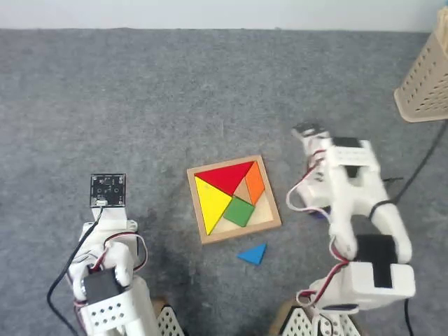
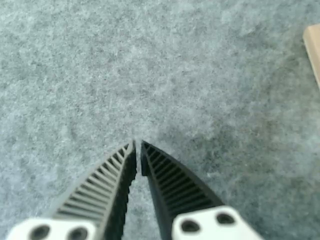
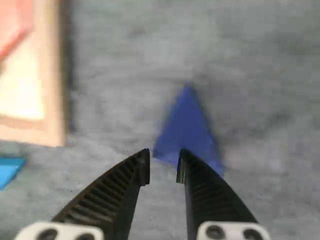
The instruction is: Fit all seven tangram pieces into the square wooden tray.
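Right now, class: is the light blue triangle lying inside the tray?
No, the light blue triangle lies on the carpet outside the tray, near its rim.

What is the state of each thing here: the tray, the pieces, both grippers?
Tray: partly filled.
Red triangle: in tray.
Yellow triangle: in tray.
Orange piece: in tray.
Green square: in tray.
Light blue triangle: loose on carpet.
Dark blue triangle: loose on carpet.
Left gripper: fingers shut, empty.
Right gripper: fingers open, empty.

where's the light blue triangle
In the high view the light blue triangle lies on the carpet just outside the tray's near edge, closest to the green piece, not touching the tray.
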### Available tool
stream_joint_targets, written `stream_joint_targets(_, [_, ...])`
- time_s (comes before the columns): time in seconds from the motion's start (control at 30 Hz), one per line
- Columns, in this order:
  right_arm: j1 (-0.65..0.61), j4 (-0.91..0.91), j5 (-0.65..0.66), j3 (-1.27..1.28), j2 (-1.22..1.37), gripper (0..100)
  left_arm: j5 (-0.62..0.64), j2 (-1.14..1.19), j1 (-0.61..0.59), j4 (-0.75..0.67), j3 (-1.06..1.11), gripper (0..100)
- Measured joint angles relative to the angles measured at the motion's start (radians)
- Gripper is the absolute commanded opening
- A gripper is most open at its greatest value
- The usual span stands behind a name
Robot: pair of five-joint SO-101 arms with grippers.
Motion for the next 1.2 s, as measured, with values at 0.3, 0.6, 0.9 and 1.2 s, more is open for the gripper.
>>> stream_joint_targets(0.3, [0.008, 0.140, -0.356, -0.160, 0.006, 15.7, 0.000, 0.000, 0.000, 0.000, 0.000, 1])
stream_joint_targets(0.6, [0.003, 0.106, -1.074, -0.161, 0.140, 31.7, 0.000, 0.000, 0.000, 0.000, 0.000, 1])
stream_joint_targets(0.9, [0.000, 0.114, -1.263, -0.293, 0.299, 23.9, 0.000, 0.000, 0.000, 0.000, 0.000, 1])
stream_joint_targets(1.2, [0.002, 0.114, -1.281, -0.411, 0.374, 23.7, 0.000, 0.000, 0.000, 0.000, 0.000, 1])
